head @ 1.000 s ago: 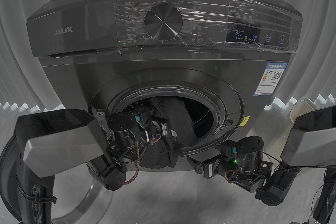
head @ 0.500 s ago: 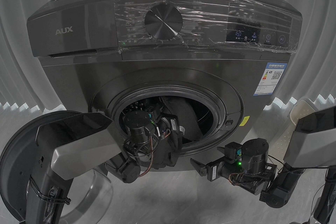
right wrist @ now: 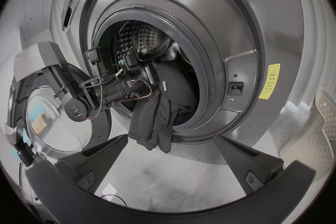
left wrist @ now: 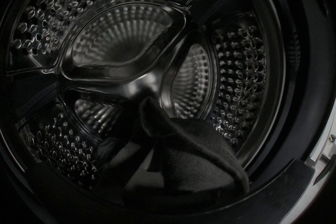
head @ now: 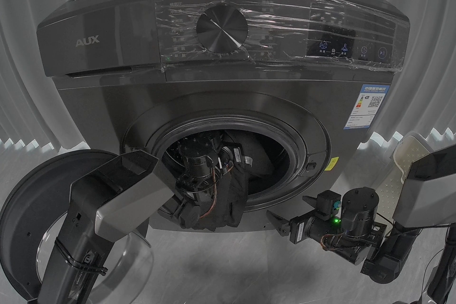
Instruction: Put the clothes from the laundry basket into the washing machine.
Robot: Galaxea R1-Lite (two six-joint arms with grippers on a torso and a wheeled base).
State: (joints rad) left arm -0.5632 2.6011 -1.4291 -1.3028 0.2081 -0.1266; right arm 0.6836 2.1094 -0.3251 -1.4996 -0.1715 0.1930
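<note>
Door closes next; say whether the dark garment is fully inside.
Only partly: one end of the garment lies in the drum, the rest hangs over the rim.

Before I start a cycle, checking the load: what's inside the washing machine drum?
A dark garment lies in the drum, partly hanging out over the opening's rim. Anything beneath it is covered.

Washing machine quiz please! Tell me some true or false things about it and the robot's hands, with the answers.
1. The washing machine has its door shut. False: the door is swung wide open.
2. Some dark clothes hang over the bottom rim of the opening. True.
3. The right hand is inside the washing machine. False: it is outside, below the opening.
4. The right hand is open and holds nothing. True.
</note>
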